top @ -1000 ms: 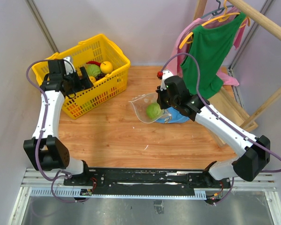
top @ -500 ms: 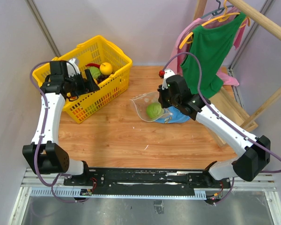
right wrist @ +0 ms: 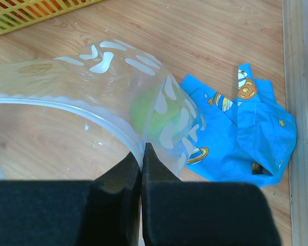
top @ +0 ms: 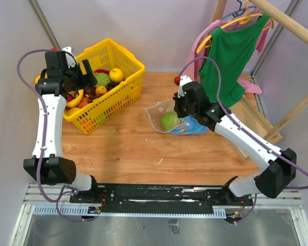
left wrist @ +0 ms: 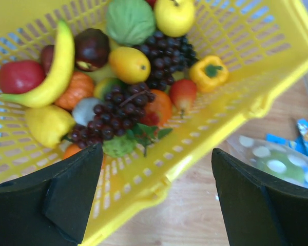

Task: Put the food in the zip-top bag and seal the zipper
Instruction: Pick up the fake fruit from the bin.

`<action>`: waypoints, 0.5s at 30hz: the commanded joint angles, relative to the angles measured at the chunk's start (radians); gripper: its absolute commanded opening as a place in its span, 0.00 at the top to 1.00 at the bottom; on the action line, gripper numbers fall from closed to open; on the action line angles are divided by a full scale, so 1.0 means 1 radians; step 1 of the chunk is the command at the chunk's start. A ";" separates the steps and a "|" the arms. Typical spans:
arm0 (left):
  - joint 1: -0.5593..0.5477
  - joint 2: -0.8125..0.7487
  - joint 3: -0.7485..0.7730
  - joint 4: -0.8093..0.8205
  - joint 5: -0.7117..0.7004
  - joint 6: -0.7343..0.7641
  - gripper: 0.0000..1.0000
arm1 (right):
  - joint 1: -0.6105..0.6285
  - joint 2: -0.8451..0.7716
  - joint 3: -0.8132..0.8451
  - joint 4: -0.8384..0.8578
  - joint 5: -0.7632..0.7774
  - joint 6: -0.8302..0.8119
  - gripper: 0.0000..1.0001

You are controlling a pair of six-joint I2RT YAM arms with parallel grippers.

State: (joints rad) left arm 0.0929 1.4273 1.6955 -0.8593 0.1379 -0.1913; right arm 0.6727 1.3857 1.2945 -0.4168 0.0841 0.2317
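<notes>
At the far left of the table (top: 133,148), the left arm reaches over the yellow mesh basket (top: 120,95). The left gripper (left wrist: 155,154) hangs above the basket's near wall, its jaws spread wide with nothing between them.

The left wrist view shows the basket heaped with toy food. A red apple (left wrist: 19,76) sits at the left edge, with a yellow banana (left wrist: 51,72) curving over it and a lemon (left wrist: 49,124) below. A dark purple fruit (left wrist: 91,47) lies just above an orange (left wrist: 74,89). A green cabbage (left wrist: 129,20) and a yellow apple (left wrist: 174,15) sit at the far end. Dark grapes (left wrist: 167,59) spill through the middle, and a red pear and a yellow pepper (left wrist: 209,73) lie toward the right wall. All of this food is in the basket, apart from the gripper's fingers.

To the right of the basket, near the middle of the table, lies the zip-top bag (top: 156,111). Its mouth is turned toward the basket, and one round green toy (top: 168,121) is inside it. The right gripper (right wrist: 142,154) is clenched on the bag's mouth edge, pinching the plastic where the zipper (right wrist: 82,110) runs. From the fingers, that pale strip curves away in an open arc, unsealed.

Touching the bag on its right side is a crumpled blue cloth (right wrist: 246,138) printed with small planets. Past the table's right edge, a green garment (top: 231,51) and a pink one hang from a wooden rack.
</notes>
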 commanded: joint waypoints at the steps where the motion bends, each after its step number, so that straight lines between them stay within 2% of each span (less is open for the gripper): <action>1: 0.007 0.108 0.039 0.027 -0.172 0.055 0.10 | -0.015 -0.017 -0.015 0.022 0.015 -0.017 0.99; 8: 0.025 0.283 0.088 0.116 -0.334 0.125 0.12 | -0.015 -0.016 -0.023 0.026 0.006 -0.022 0.99; 15: 0.036 0.394 0.046 0.283 -0.487 0.227 0.18 | -0.016 -0.013 -0.028 0.030 0.009 -0.032 0.99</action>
State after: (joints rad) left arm 0.1200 1.8023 1.7481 -0.7193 -0.2256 -0.0483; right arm 0.6716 1.3857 1.2797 -0.4080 0.0826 0.2188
